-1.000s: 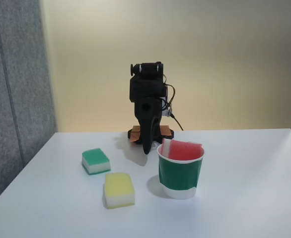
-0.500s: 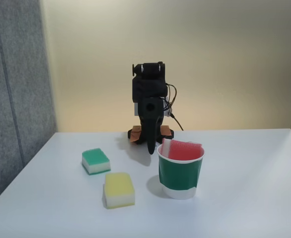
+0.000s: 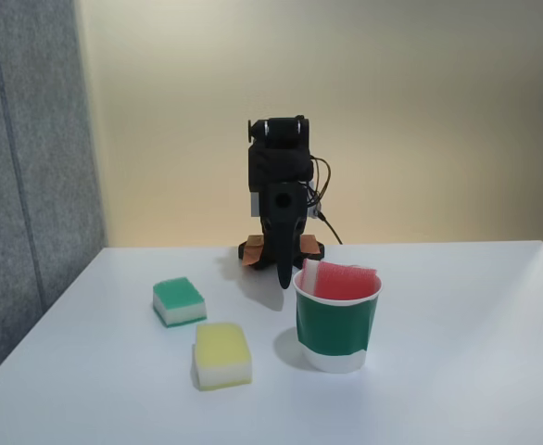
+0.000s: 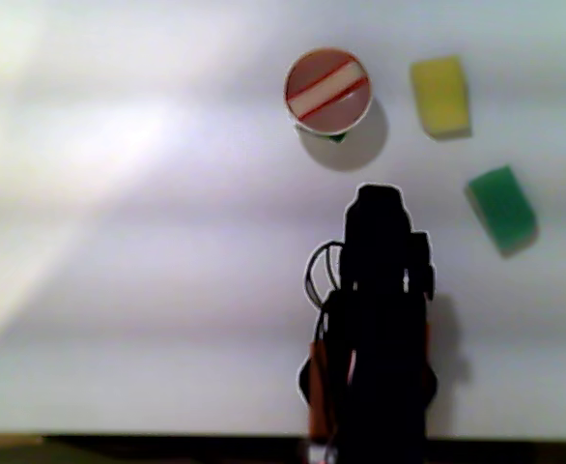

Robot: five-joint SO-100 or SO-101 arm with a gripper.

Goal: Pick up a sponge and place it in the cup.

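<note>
The sponge (image 3: 345, 280) stood on edge inside the cup (image 3: 337, 328), its pink top poking above the rim in the fixed view. The other view, looking down, showed its white layer (image 4: 326, 89) as a stripe across the cup's mouth (image 4: 327, 91). The end effector (image 3: 282, 271) hung at the cup's 11 o'clock in the fixed view, pointing down at the counter (image 3: 457, 334), holding nothing; whether its tips were parted, I could not tell. The yellow sponge (image 3: 222, 355) and green sponge (image 3: 179, 301) lay toward the cup's 9 o'clock.
</note>
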